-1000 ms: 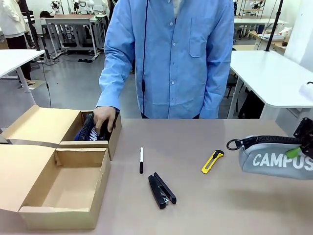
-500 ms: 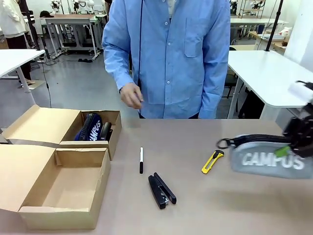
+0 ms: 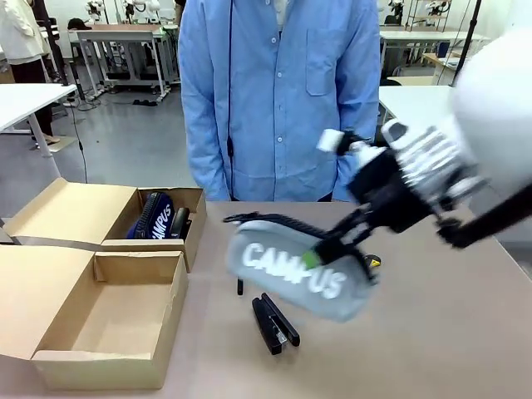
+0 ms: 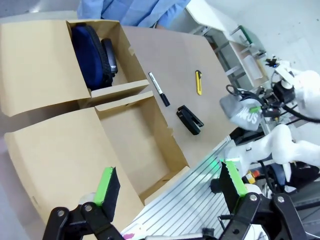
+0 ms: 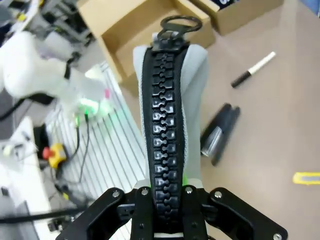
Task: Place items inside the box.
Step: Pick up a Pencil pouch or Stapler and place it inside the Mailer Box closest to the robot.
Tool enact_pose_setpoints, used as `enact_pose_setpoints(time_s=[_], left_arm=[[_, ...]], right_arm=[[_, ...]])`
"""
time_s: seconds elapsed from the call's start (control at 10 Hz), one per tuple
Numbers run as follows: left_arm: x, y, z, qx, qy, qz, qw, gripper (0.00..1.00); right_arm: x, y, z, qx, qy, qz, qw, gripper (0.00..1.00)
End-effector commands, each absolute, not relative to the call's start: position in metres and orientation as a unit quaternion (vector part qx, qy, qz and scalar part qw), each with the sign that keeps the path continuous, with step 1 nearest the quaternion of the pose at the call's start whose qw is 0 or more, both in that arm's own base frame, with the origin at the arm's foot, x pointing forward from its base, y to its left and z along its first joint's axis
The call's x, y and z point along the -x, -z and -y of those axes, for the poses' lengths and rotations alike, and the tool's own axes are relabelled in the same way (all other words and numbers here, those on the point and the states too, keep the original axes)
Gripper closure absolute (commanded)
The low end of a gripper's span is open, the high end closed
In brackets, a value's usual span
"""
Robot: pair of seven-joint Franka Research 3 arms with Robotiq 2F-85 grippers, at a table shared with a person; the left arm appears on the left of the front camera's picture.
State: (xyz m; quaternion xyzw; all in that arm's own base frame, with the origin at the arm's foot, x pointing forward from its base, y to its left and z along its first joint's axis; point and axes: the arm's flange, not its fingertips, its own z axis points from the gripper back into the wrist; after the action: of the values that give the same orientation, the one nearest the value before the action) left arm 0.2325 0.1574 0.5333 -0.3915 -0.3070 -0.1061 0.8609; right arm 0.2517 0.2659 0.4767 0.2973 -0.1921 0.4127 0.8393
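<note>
My right gripper (image 3: 331, 247) is shut on the grey "CAMPUS" pencil case (image 3: 293, 273) and holds it tilted in the air over the middle of the table. In the right wrist view the case's black zip (image 5: 162, 125) runs up from my shut gripper (image 5: 165, 202). Under it lie a black stapler (image 3: 274, 324), the marker pen (image 5: 252, 70) and the yellow utility knife (image 4: 198, 82). The cardboard box (image 3: 108, 366) stands at the left; its far compartment holds the navy pencil case (image 3: 153, 216) and a second black stapler (image 3: 179, 223). My left gripper (image 4: 170, 182) hangs open short of the box.
A person in a blue shirt (image 3: 278, 91) stands at the far side of the table. The box's lid flaps (image 3: 58, 212) lie spread out to the left. The near compartment (image 3: 116, 316) has nothing in it. Bare table lies to the right.
My right arm has swung left from the table's right edge to the middle, carrying the grey case. The person's hand has left the box and drawn back.
</note>
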Motion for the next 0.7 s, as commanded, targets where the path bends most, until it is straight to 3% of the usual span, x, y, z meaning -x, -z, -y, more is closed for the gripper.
enact_pose_setpoints(time_s=[0.0, 0.2, 0.3, 0.6], left_arm=[[-0.232, -0.534, -0.155, 0.397, 0.115, 0.316, 0.854, 0.00], [-0.232, -0.534, -0.155, 0.397, 0.115, 0.316, 0.854, 0.00], [-0.232, -0.534, -0.155, 0.397, 0.115, 0.316, 0.854, 0.00], [-0.232, -0.534, -0.155, 0.397, 0.115, 0.316, 0.854, 0.00]], right_arm=[[-0.235, -0.433, -0.339, -0.313, -0.396, 0.218, 0.835, 0.92], [-0.224, -0.420, -0.394, -0.385, -0.455, 0.203, 0.777, 0.92], [-0.210, -0.445, -0.336, -0.312, -0.397, 0.200, 0.840, 0.92], [-0.203, -0.431, -0.365, -0.328, -0.413, 0.196, 0.827, 0.92]])
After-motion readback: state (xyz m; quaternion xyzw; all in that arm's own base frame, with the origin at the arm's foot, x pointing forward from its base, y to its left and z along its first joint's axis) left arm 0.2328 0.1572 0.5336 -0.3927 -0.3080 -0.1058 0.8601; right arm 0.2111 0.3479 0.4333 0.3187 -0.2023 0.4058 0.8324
